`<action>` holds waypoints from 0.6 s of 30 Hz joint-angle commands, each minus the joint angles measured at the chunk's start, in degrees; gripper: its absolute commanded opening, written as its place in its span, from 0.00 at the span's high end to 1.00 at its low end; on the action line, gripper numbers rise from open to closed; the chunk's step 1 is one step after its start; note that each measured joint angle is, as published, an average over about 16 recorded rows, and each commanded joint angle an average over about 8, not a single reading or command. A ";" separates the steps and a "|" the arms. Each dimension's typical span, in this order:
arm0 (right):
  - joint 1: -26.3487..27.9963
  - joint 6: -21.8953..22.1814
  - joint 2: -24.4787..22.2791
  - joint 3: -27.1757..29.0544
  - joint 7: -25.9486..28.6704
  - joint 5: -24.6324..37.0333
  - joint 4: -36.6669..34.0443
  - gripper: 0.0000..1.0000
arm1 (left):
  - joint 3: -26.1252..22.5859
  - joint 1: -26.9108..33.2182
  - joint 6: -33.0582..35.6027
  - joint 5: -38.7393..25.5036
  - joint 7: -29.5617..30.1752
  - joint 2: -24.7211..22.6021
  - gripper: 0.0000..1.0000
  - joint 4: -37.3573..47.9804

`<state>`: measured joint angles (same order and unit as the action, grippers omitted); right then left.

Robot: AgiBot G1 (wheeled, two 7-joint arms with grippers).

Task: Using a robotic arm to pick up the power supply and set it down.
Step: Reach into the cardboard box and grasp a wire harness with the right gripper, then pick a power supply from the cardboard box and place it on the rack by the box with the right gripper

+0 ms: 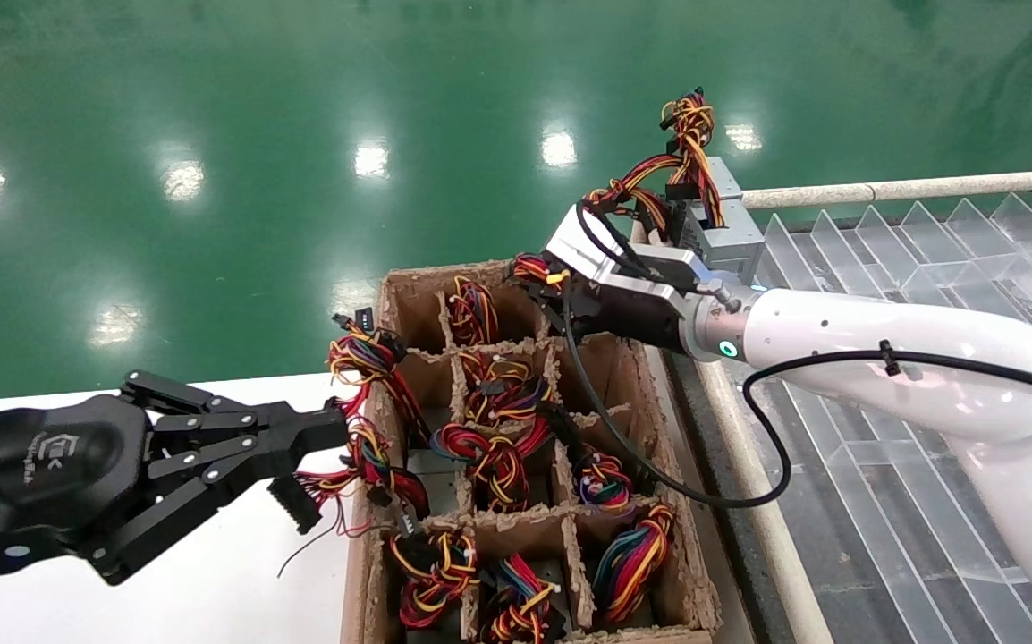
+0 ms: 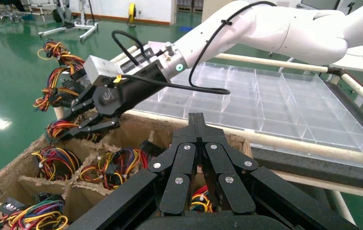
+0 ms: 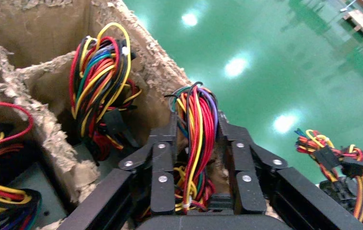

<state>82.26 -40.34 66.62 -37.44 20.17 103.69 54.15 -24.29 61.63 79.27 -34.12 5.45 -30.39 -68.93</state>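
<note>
At the near-left edge of the cardboard crate (image 1: 391, 295), the left hand (image 1: 306, 452) sits idle with fingers closed together, empty, wires brushing its tip. Over the crate's far-right corner, the right hand (image 3: 196, 143), the robotic arm at work, is closing on a wire bundle (image 3: 196, 120). A power supply (image 1: 726, 224) rests just beyond that corner, beside the clear tray (image 1: 927, 259). Judged mid-pick: next comes the grip shutting on the unit in its cell.
</note>
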 commanded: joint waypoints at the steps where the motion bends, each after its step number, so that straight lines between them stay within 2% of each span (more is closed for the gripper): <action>1: -0.01 -0.16 0.00 0.11 -0.30 -0.45 -0.19 1.00 | 0.00 0.00 0.00 0.00 0.00 0.00 1.00 0.00; 12: -0.08 -0.35 -0.80 1.14 -0.78 -2.46 0.04 1.00 | 0.00 0.00 0.00 0.00 0.00 0.00 1.00 0.00; 18: -0.05 -1.70 -3.88 3.41 0.33 -6.10 4.18 1.00 | 0.00 0.00 0.00 0.00 0.00 0.00 1.00 0.00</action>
<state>82.24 -42.29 62.20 -33.77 20.58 97.23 59.41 -24.29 61.63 79.27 -34.12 5.45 -30.39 -68.93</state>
